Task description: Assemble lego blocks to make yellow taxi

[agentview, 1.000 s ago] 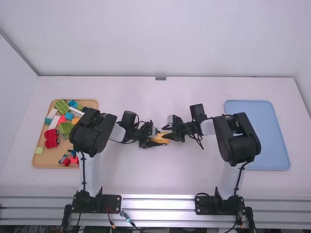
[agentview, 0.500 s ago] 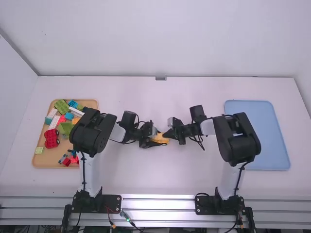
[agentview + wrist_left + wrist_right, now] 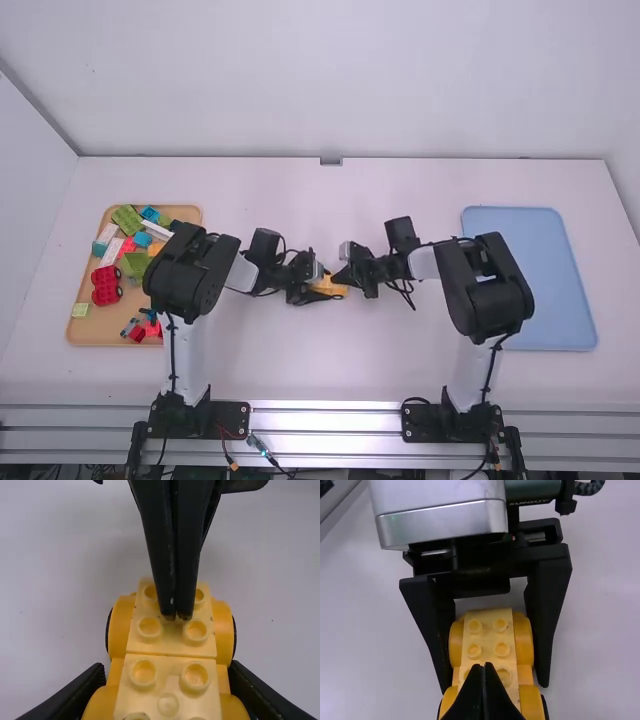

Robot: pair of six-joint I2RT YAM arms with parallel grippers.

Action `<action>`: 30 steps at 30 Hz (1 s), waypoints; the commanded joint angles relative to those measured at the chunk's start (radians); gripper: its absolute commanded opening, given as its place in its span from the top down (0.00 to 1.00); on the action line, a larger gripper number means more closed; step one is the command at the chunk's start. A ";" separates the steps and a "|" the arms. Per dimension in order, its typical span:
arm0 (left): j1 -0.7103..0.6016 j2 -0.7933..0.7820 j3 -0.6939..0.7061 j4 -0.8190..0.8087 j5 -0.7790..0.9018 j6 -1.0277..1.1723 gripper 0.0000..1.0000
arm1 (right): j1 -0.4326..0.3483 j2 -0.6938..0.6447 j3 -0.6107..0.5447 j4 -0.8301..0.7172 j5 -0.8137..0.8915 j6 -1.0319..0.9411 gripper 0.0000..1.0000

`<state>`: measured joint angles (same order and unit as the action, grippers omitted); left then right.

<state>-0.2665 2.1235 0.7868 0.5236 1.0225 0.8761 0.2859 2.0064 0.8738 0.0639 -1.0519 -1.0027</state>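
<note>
Over the white worktop (image 3: 330, 370), between side edges: clamping the yellow car base (image 3: 331, 288) with the left gripper (image 3: 328, 284); in the left wrist view, revealing studs (image 3: 195, 631) beneath the right gripper (image 3: 335, 279), pinched together; above, bending left arm (image 3: 190, 270) and right arm (image 3: 488, 285) inward.

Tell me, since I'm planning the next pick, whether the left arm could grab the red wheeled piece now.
Probably not: its tool is clamped around the yellow car, away from the wooden tray. The red wheeled piece looks uncovered there, so with an empty tool it likely could.
</note>
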 commanded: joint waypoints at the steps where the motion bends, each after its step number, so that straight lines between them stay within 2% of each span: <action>1: -0.011 0.020 -0.010 -0.011 -0.019 -0.023 0.42 | 0.023 0.017 -0.011 -0.025 0.116 0.012 1.00; 12: -0.006 0.020 -0.010 -0.007 -0.020 -0.042 0.42 | 0.003 0.017 -0.098 0.063 0.118 0.039 1.00; 19: -0.006 0.020 -0.004 -0.012 -0.021 -0.042 0.42 | 0.032 0.017 -0.101 0.072 0.225 0.111 1.00; 24: -0.006 0.020 0.002 -0.016 -0.018 -0.042 0.42 | 0.031 0.011 -0.064 0.095 0.201 0.109 1.00; 30: -0.011 0.020 0.001 -0.010 -0.020 -0.042 0.42 | -0.011 -0.082 -0.010 0.078 0.024 0.051 1.00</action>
<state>-0.2672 2.1231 0.7883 0.5289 1.0168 0.8562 0.2901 1.9762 0.8398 0.1459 -1.0073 -0.9184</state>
